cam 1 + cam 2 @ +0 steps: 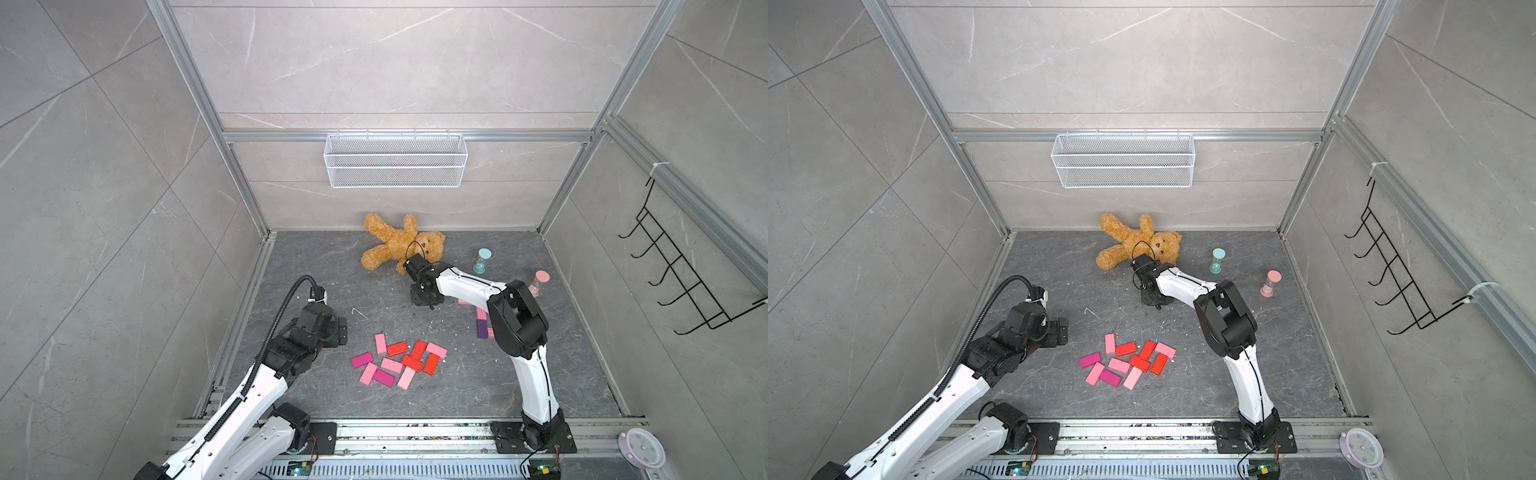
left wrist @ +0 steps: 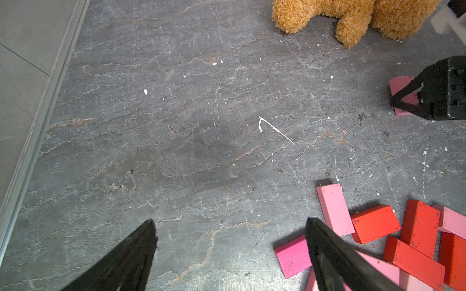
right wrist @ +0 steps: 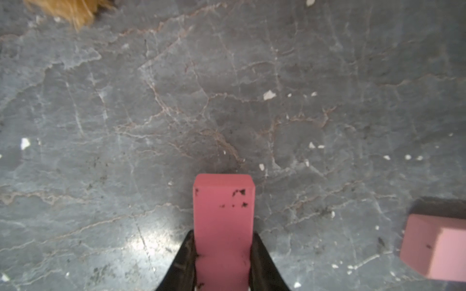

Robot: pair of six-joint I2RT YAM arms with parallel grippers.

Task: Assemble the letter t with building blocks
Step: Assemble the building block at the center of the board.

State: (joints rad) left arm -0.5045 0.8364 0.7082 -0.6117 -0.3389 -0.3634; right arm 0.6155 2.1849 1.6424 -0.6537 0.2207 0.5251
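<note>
You've got pink, magenta and red blocks (image 1: 411, 362) on a grey veined table (image 1: 316, 266); tan teddy (image 1: 395, 243), teal hourglass (image 1: 481, 261), pink hourglass (image 1: 539, 283).

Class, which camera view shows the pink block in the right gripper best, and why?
The right wrist view: the pink block fills the middle, clamped in the right gripper, its chipped face clear. The left wrist view shows it small and partly covered. In both top views the gripper hides it.

Pink, magenta and red building blocks (image 1: 392, 365) are scattered near the bench's (image 1: 457, 390) front edge; a teddy bear (image 1: 390, 246) is laid at its back edge.
</note>
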